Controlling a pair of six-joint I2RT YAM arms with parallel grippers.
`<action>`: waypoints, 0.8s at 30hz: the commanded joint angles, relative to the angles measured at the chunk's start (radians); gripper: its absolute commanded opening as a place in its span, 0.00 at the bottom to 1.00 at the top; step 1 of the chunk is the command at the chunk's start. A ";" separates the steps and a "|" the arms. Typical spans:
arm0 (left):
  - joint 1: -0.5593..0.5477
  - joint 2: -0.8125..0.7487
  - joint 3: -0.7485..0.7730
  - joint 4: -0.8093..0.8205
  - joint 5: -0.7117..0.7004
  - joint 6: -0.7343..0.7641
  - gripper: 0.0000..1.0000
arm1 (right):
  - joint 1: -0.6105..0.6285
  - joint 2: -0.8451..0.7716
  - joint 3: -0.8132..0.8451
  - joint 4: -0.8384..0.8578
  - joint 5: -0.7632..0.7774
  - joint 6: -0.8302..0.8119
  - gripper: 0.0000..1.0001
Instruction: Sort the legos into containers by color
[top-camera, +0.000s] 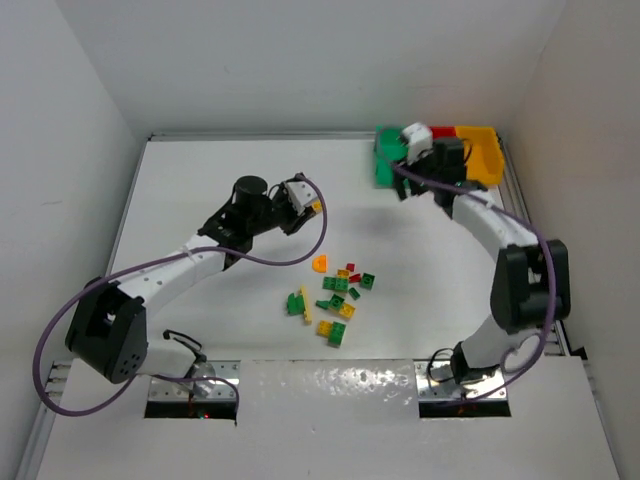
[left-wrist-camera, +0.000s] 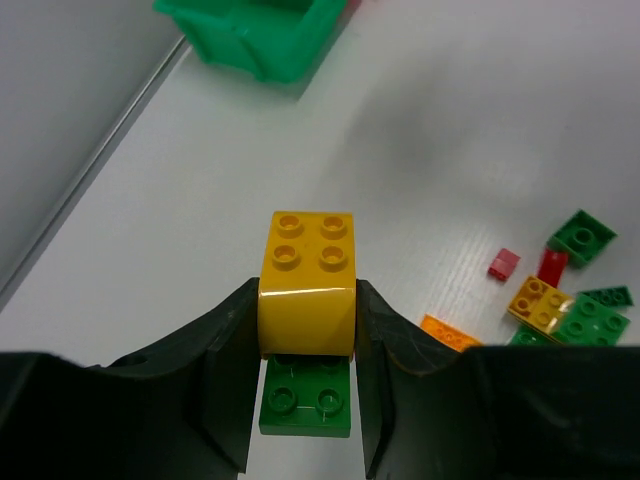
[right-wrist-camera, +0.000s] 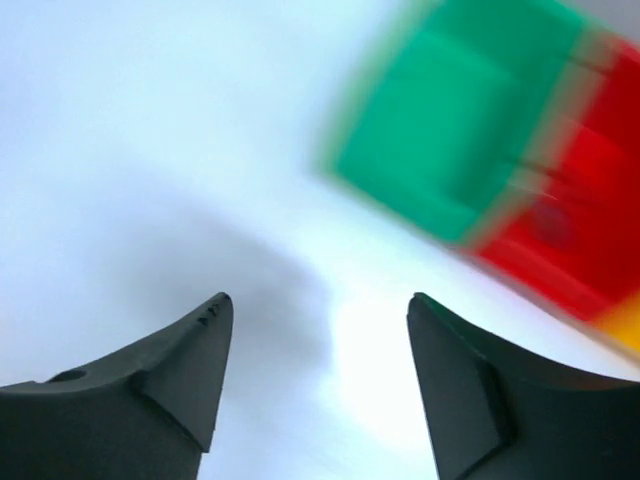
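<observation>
my left end effector (left-wrist-camera: 307, 300) pinches a yellow brick (left-wrist-camera: 310, 250), the right end effector (right-wrist-camera: 318, 297) spread; next stop, the right end effector.

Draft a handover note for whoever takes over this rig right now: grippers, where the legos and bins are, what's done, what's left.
Left gripper: shut on a yellow brick; a green brick seems attached under it.
Right gripper: open, empty, close to the green bin.
Bins: green bin, red bin and yellow-orange bin sit in a row at the far right corner; contents not visible.
Loose legos: mixed green, yellow and red pile in the middle.
Done: cannot tell from here.
Left: probably split the held pair, bin each by color, then sort the pile.
</observation>
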 joint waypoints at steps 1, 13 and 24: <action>0.005 -0.044 0.036 -0.037 0.213 0.098 0.00 | 0.178 -0.155 -0.170 0.015 -0.371 -0.297 0.71; -0.010 -0.067 0.080 -0.252 0.431 0.347 0.00 | 0.404 -0.331 -0.232 -0.018 -0.502 -0.383 0.78; -0.023 -0.065 0.093 -0.270 0.465 0.348 0.00 | 0.482 -0.311 -0.224 0.011 -0.499 -0.375 0.66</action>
